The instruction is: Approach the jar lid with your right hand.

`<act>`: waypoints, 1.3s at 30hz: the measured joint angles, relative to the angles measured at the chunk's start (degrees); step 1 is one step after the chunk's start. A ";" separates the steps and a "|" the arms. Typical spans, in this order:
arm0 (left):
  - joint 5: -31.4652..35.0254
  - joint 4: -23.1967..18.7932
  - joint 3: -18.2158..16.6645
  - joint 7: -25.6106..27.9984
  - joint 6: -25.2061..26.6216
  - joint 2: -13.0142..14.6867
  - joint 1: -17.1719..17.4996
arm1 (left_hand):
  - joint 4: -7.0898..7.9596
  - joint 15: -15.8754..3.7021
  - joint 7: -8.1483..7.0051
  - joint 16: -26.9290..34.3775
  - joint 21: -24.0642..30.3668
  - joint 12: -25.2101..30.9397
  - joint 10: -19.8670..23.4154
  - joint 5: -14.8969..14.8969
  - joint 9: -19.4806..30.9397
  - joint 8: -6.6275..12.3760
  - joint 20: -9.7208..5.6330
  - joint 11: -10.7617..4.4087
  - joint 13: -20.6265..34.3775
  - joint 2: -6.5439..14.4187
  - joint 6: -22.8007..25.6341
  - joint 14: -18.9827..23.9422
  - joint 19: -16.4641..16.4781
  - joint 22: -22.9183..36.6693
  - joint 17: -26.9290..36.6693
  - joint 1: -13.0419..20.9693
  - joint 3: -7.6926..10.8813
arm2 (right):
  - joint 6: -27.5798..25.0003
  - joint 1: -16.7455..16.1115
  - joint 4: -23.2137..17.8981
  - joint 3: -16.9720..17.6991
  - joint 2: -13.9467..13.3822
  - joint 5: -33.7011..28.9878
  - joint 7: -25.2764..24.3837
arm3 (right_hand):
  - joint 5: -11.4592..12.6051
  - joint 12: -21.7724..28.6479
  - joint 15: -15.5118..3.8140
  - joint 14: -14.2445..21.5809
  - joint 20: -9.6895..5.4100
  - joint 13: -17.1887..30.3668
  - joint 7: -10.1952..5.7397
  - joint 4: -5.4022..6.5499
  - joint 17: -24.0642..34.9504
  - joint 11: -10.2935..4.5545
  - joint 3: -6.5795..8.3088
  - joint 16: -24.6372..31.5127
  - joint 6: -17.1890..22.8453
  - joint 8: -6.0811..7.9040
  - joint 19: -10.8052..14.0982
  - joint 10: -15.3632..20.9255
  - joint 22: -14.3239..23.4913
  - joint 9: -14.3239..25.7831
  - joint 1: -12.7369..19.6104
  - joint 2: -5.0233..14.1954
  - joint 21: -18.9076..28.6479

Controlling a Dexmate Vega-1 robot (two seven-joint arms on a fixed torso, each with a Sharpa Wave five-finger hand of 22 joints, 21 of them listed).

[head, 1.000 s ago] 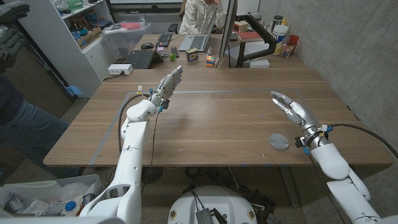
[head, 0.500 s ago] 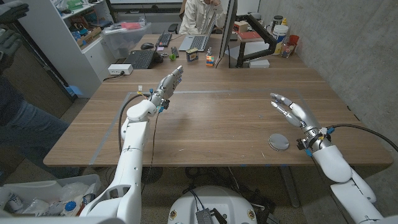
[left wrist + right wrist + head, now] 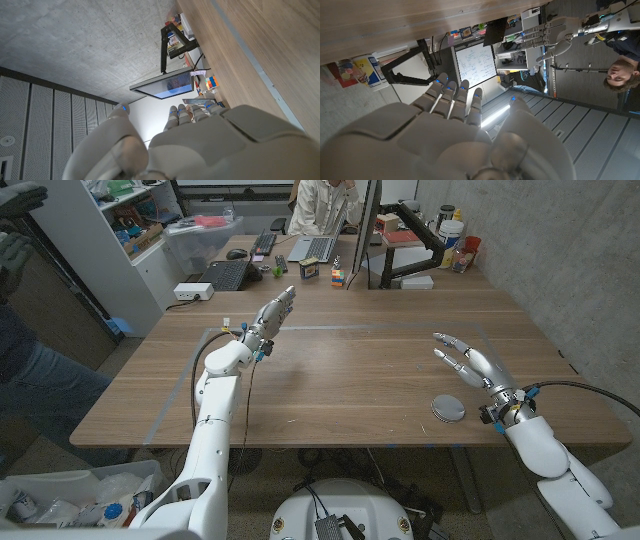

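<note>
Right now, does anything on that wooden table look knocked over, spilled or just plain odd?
Nothing stands out. The jar lid lies flat by itself near the table's front edge, with no jar beside it. The right hand hovers open just beyond it, fingers spread. No spill shows.

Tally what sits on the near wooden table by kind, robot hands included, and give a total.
Jar lid: 1, grey and round, lying on the table
Robot hands: 2, the left hand and the right hand, both with fingers apart and holding nothing
Total: more than 3, as a white power box, laptops and toy blocks also sit on the table
</note>
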 measured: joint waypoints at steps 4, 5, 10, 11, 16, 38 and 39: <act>0.34 -0.12 0.23 0.12 0.09 -0.01 0.00 | 0.00 0.00 0.00 0.00 0.00 0.00 0.00 -0.20 0.00 0.00 0.00 0.00 0.00 0.41 0.00 0.00 0.00 0.00 0.00 -0.08 0.00 | 0.74 -0.19 0.29 0.37 -0.17 -3.10 -2.54 | 0.00 0.01 -0.14 0.15 0.20 0.28 -0.43 -0.24 0.12 -0.31 -0.24 0.00 0.43 0.22 0.20 0.31 0.00 0.00 -0.44 -0.44 0.00; 0.48 -0.12 0.23 0.20 0.09 -0.01 0.00 | 0.00 0.00 0.00 0.00 0.00 0.00 0.00 -0.20 0.00 0.00 0.00 0.00 0.00 0.49 0.00 0.00 0.00 0.00 0.00 -0.02 0.00 | 0.74 -0.25 0.41 0.45 -0.27 -3.10 -2.54 | 0.00 0.01 -0.14 0.14 0.20 0.29 -0.53 -0.24 0.12 -0.31 -0.24 0.00 0.53 0.22 0.20 0.31 0.00 0.00 -0.44 -0.44 0.00; 0.84 -0.25 0.57 0.45 0.09 -0.03 0.00 | 0.00 0.00 0.00 0.00 0.00 0.00 0.00 -0.20 0.00 0.00 0.00 0.00 0.00 0.53 0.00 0.00 0.00 0.00 0.00 -0.08 0.00 | 1.60 -0.37 0.81 0.62 -0.74 -6.63 -5.83 | 0.44 0.01 -0.01 0.29 0.20 0.29 -0.61 -0.07 0.12 -0.31 -0.41 0.00 0.61 0.22 0.20 0.31 0.00 0.00 -0.74 -0.74 -0.39; 0.87 -0.25 0.57 0.48 0.09 -0.03 0.00 | 0.00 0.00 0.00 0.00 0.00 0.00 0.00 -0.20 0.00 0.00 0.00 0.00 0.00 0.53 0.00 0.00 0.00 0.00 0.00 -0.08 0.00 | 1.60 -0.38 0.88 0.62 -0.84 -6.63 -5.83 | 0.45 0.01 0.07 0.36 0.21 0.29 -0.61 -0.07 0.12 -0.31 -0.41 0.00 0.62 0.22 0.20 0.31 0.00 0.00 -0.74 -0.73 -0.39; 0.99 -0.25 0.72 0.65 -0.15 -0.09 0.00 | 0.00 0.00 0.00 0.00 0.00 0.00 0.00 -0.20 0.00 0.00 0.00 0.00 0.00 0.53 0.00 0.00 0.00 0.00 0.00 -0.08 0.00 | 1.84 -0.56 1.00 0.62 -1.59 -8.71 -7.56 | 0.45 0.01 0.16 0.45 0.21 0.28 -0.91 -0.07 0.12 -0.85 -0.41 0.00 0.92 0.22 0.20 0.39 0.00 0.00 -0.98 -0.97 -0.59; 0.82 2.09 0.80 0.94 -1.39 -0.18 -1.59 | 0.00 0.00 0.00 0.00 0.00 0.00 0.00 -0.19 0.00 0.00 0.00 0.00 0.00 0.53 0.00 0.00 0.00 0.00 0.00 -0.07 0.00 | -1.26 -2.51 -1.32 0.02 -5.81 -17.80 -14.23 | 0.88 0.00 0.17 0.44 0.21 0.27 -1.94 0.17 0.11 -1.76 -0.64 0.00 1.33 0.21 0.82 0.69 0.30 0.18 -1.29 -1.28 -0.94; 0.81 2.18 0.79 0.94 -1.46 -0.17 -1.66 | 0.00 0.00 0.00 0.00 0.00 0.00 0.00 -0.19 0.00 0.00 0.00 0.00 0.00 0.53 0.00 0.00 0.00 0.00 0.00 -0.07 0.00 | -1.53 -2.62 -1.54 -0.13 -6.23 -18.27 -14.50 | 0.88 0.00 0.17 0.44 0.21 0.27 -1.94 0.17 0.11 -1.76 -0.64 0.00 1.33 0.21 0.82 0.69 0.30 0.29 -1.53 -1.53 -1.01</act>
